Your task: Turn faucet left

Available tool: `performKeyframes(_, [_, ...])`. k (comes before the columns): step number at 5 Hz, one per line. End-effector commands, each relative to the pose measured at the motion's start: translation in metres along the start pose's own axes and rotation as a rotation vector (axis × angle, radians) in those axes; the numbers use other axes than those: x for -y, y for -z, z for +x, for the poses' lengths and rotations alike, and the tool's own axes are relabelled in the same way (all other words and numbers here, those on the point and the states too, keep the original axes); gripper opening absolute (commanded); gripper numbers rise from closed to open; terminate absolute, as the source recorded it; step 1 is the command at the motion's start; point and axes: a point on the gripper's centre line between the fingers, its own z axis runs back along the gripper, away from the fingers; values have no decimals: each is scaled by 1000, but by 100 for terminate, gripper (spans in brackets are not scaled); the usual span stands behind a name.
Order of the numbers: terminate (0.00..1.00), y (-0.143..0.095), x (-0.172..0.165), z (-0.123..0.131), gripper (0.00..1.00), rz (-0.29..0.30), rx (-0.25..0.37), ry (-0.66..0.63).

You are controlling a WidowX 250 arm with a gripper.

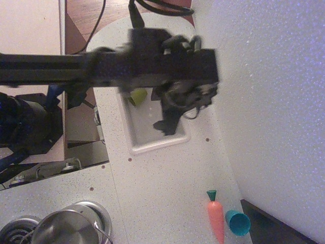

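A steel pot (68, 226) sits at the near left corner of the counter (162, 183), on a burner. Near the right edge lie a carrot (216, 218) and, just beside it, a teal cup (237, 222). Farther back is the white sink (152, 127), with a yellow-green thing (137, 95) in its far end. The dark arm (76, 68) reaches across from the left, its gripper (180, 104) blurred above the sink's right rim; whether the jaws are open I cannot tell. The faucet is hidden behind it.
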Motion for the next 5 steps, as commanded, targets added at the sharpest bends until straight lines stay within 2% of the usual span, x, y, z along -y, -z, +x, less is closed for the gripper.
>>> performKeyframes(1, [0, -11, -16, 14, 100, 8, 43, -9])
performKeyframes(2, [0, -7, -17, 4, 100, -7, 33, 10])
performKeyframes(3, [0, -15, -37, -10, 100, -99, 114, 44])
performKeyframes(5, [0, -5, -46, -16, 100, -61, 89, 93])
